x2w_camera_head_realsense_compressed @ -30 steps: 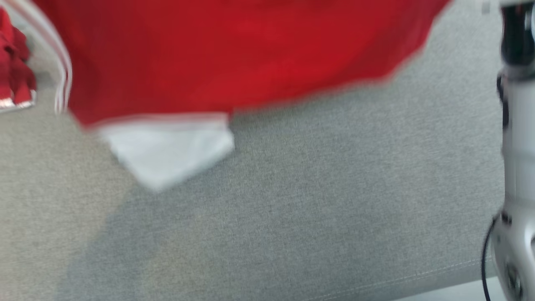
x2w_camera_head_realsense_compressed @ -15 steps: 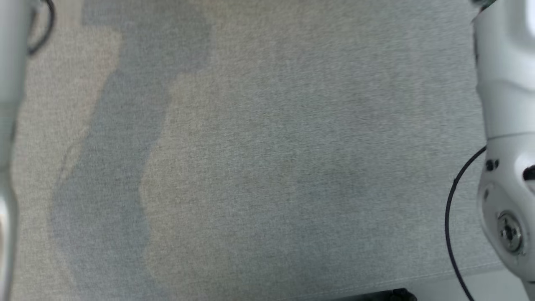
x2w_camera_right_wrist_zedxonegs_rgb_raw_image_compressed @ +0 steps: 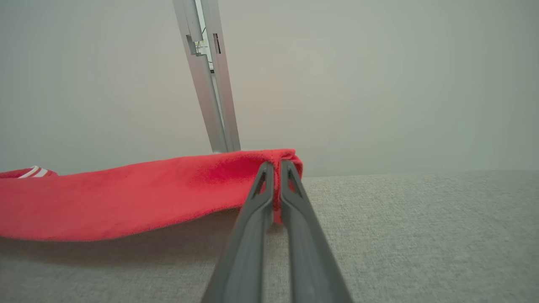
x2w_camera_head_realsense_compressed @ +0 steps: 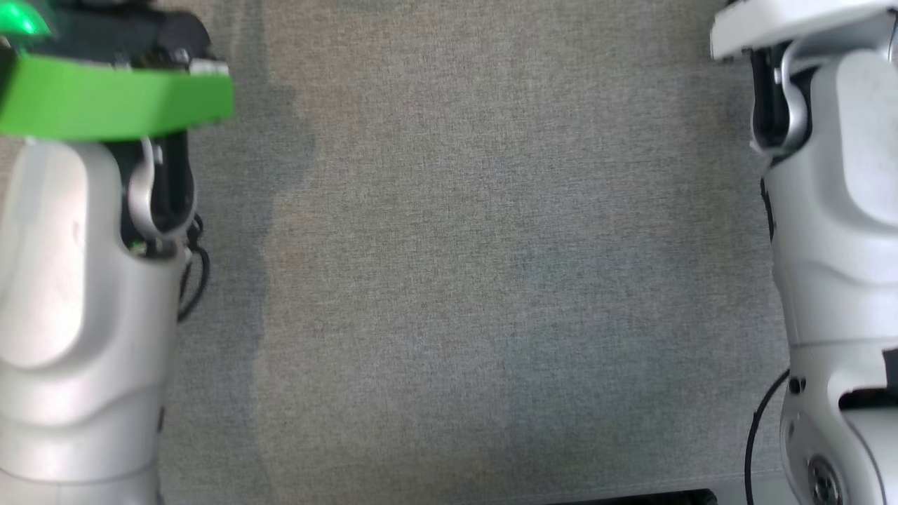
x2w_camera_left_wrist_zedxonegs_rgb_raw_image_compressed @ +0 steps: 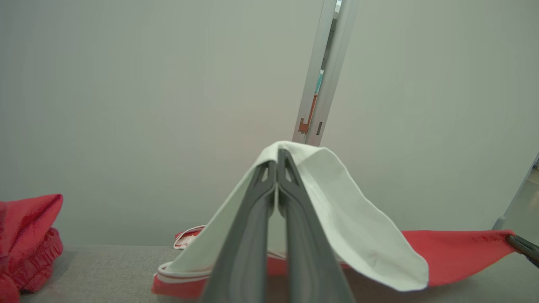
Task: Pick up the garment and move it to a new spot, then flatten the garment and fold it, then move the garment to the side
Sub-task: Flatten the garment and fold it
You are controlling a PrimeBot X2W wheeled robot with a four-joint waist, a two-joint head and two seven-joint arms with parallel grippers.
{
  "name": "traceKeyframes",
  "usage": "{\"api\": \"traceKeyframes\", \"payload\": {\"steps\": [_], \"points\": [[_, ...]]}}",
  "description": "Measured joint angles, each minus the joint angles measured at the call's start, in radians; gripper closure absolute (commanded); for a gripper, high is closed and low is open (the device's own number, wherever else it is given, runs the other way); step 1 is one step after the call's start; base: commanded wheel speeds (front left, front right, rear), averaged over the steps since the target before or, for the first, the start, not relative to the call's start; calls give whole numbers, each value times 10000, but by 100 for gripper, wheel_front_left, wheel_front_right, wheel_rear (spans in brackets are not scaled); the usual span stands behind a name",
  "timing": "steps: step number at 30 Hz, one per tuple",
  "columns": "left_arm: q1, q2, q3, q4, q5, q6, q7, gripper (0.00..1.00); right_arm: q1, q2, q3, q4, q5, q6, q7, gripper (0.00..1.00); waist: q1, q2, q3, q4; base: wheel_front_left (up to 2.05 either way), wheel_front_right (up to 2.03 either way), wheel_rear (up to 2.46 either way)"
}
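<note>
Left wrist view: the left gripper (x2w_camera_left_wrist_zedxonegs_rgb_raw_image_compressed: 278, 160) is clamped on a white flap of the garment (x2w_camera_left_wrist_zedxonegs_rgb_raw_image_compressed: 454, 252); in the right wrist view the right gripper (x2w_camera_right_wrist_zedxonegs_rgb_raw_image_compressed: 276, 168) pinches its red edge. Between them the cloth hangs as a sagging band, low over the grey surface (x2w_camera_head_realsense_compressed: 477, 266). A second ago red fabric crossed the top of the head view; now that view looks down between the left forearm (x2w_camera_head_realsense_compressed: 63, 315) and the right forearm (x2w_camera_head_realsense_compressed: 835, 245). The whole picture has shifted, so the camera moved. The carry to a new spot seems underway, with laying flat next.

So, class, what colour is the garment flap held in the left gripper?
White; the garment is otherwise red. Clearest in the left wrist view.
</note>
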Motion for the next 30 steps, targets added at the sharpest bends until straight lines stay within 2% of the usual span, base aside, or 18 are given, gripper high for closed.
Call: {"api": "traceKeyframes", "payload": {"steps": [8, 15, 21, 26, 30], "points": [[2488, -732, 522, -880, 558, -669, -2, 100, 2169, 46, -2, -1298, 807, 0, 0, 100, 0, 0, -1015, -4, 0, 0, 0], [5182, -1137, 499, -1601, 686, -895, -2, 100, 4696, 102, 15, -2222, 1064, 0, 0, 100, -1, 0, -2265, 69, 0, 0, 0], [7391, -1279, 508, -2483, 650, -782, -15, 100, 6755, 153, -334, -3296, 1183, 0, 0, 100, -2, 0, -3394, 193, 0, 0, 0], [8798, -1254, 389, -3478, 838, -466, 142, 100, 8401, 205, -736, -4410, 1360, 0, -2, 100, -2, 0, -4303, 318, 0, 0, 0], [9576, -1166, 257, -4332, 915, -215, 571, 100, 9748, 217, -918, -5191, 1921, 0, -6, 100, -2, 0, -4906, 429, 0, 0, 0]]}}
